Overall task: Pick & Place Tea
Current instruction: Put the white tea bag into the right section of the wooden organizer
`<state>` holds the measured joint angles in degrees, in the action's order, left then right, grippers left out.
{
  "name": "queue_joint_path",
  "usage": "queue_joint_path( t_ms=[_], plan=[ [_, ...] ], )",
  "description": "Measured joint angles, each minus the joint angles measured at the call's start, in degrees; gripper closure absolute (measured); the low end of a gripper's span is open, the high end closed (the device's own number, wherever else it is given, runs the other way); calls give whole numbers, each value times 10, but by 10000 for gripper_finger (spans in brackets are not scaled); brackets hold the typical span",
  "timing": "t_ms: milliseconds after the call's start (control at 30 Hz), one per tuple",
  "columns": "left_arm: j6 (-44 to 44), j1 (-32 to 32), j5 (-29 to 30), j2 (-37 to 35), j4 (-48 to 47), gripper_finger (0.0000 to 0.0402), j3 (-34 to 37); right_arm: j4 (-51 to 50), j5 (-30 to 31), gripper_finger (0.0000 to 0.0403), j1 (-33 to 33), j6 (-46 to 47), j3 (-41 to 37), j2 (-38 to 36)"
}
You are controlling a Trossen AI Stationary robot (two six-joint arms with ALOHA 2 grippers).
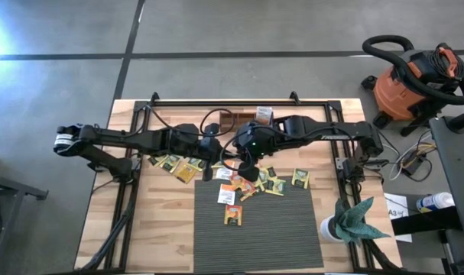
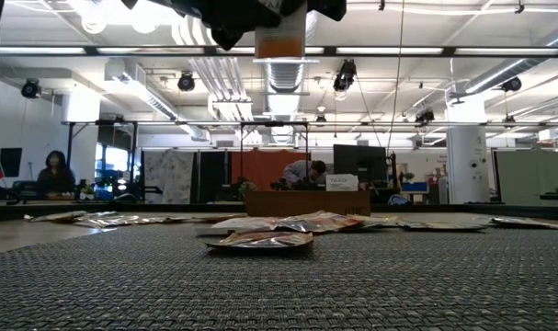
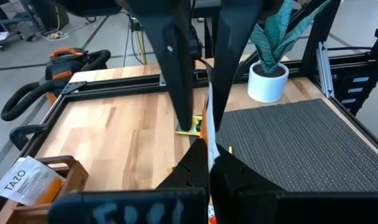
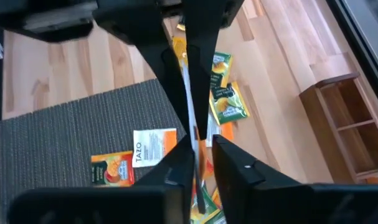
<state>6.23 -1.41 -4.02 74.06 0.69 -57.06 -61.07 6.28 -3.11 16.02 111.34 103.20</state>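
Grey concrete floor surrounds a pale wooden bench (image 1: pixel 167 214), with an orange shop vacuum (image 1: pixel 406 84) parked off it at two o'clock. A dark ribbed mat (image 1: pixel 262 237) fills the bench's six o'clock half. Both dark arms reach in from nine and three to meet over the centre. A brown wooden tray (image 4: pixel 330 81) sits at twelve o'clock and a potted plant (image 1: pixel 352 220) at four.

The tea (image 1: pixel 274 183) lies scattered flat across the centre, mostly yellow-green, spilling from bare wood onto the mat's twelve o'clock edge. An orange sachet (image 1: pixel 233 215) lies farthest towards six.

One sachet, the held sachet (image 2: pixel 280 41), hangs in the air above the pile. The left claw (image 3: pixel 207 171) is pinched tight on one edge. The right claw (image 4: pixel 198 155) stands narrowly parted around the opposite edge, a sliver of gap on one side, not clamped.

These packets look feather-light, thin and floppy, with slick wrappers. A pinch well in from the sealed border should hold best, and a shallow bite may slip.

Only the low view shows the held sachet's orange face, plus the hall behind with a seated person (image 2: pixel 53 173). The wrist views show it edge-on, caught between both sets of fingers. The overhead view hides it under the arms.
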Motion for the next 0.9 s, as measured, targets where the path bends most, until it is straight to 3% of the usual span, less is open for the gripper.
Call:
queue_joint_path(
  t_ms=[100,267,467,600,900],
  plan=[
    [0,0,1,0,-1,401,1,1,5,387,0,-2,-7,0],
    [-15,0,6,4,-10,393,1,1,12,394,0,-6,-10,0],
    [-36,0,26,4,-23,318,13,-7,42,394,7,-18,-3,0],
    [-64,0,97,0,-49,269,36,-18,46,394,28,-30,-3,-3],
    [-109,-1,114,-130,-49,250,133,-70,52,394,131,-102,-65,-9]
  ],
)
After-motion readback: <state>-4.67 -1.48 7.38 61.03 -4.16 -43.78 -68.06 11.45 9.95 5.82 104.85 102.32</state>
